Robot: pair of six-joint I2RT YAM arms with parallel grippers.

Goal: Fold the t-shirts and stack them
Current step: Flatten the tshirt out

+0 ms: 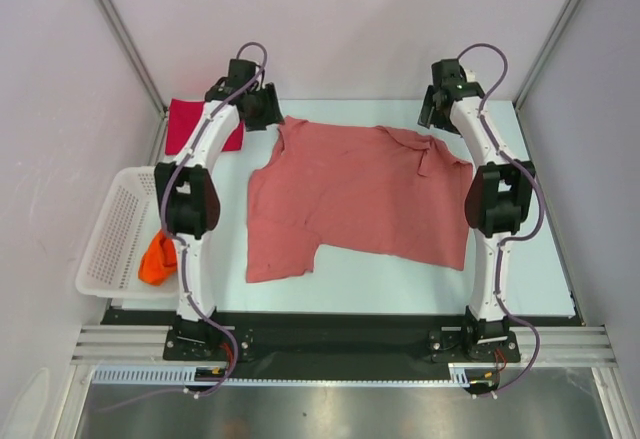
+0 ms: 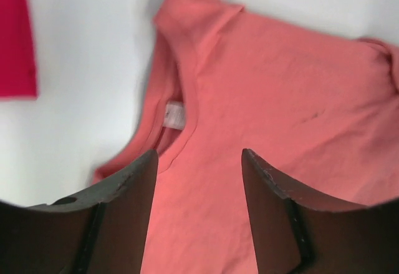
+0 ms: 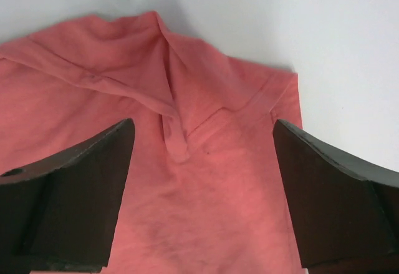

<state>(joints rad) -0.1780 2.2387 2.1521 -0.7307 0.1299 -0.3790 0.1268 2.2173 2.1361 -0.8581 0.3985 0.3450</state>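
While the basket point(image 1: 112, 221) at the worktop's point(image 1: 380, 284) left edge holds the orange t-shirt point(image 1: 157, 259), the left hand point(image 2: 199, 155), half-open, and right hand point(image 3: 202, 124), wide, hover empty over the salmon-pink t-shirt point(image 1: 360, 199).

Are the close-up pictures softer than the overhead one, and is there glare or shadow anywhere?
Top view: even light, crisp, with a dull sheen on the metal strip at the bottom. Left wrist view: the salmon-pink t-shirt looks slightly soft and casts a grey shadow on the table. Right wrist view: softer overall, with shadows in the cloth folds.
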